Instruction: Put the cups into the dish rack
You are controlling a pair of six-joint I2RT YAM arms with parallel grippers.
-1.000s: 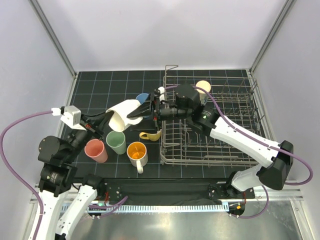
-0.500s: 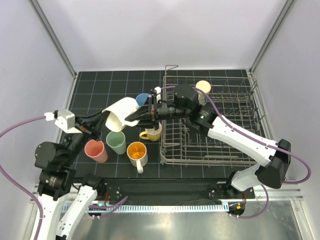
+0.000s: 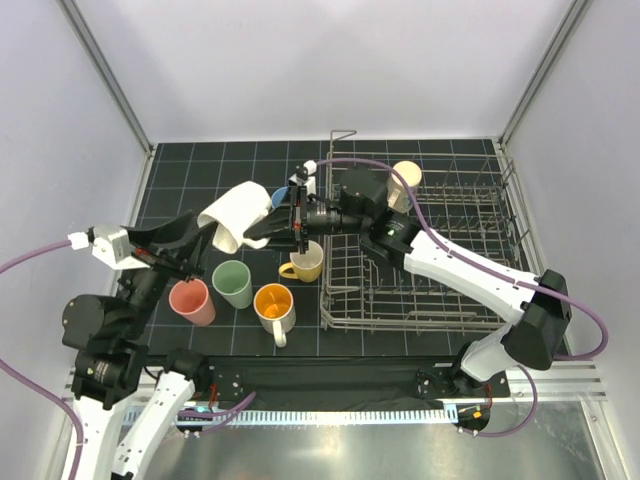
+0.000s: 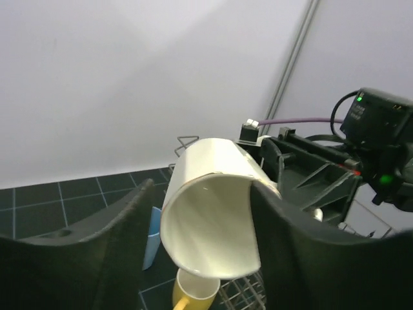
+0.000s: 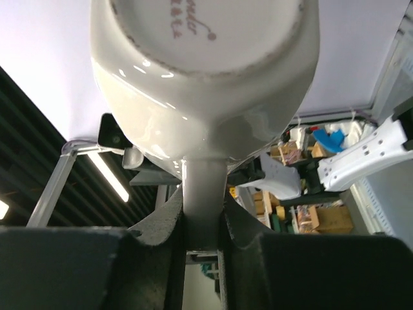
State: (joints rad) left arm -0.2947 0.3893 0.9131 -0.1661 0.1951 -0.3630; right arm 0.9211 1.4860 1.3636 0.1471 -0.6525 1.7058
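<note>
Rightward, the grey wire dish rack (image 3: 430, 250) is set on the dark mat. Beside it, a white mug (image 3: 233, 214) is held aloft, pinched by the right gripper (image 5: 203, 219) alone, clamped on its handle.

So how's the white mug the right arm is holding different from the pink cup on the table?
The white mug is lifted off the table and tipped on its side; the pink cup stands upright on the mat. The white mug is clearly bigger and has a handle, pinched by the right gripper, with the left gripper open and no longer holding it; nothing touches the pink cup. Both are empty.
</note>
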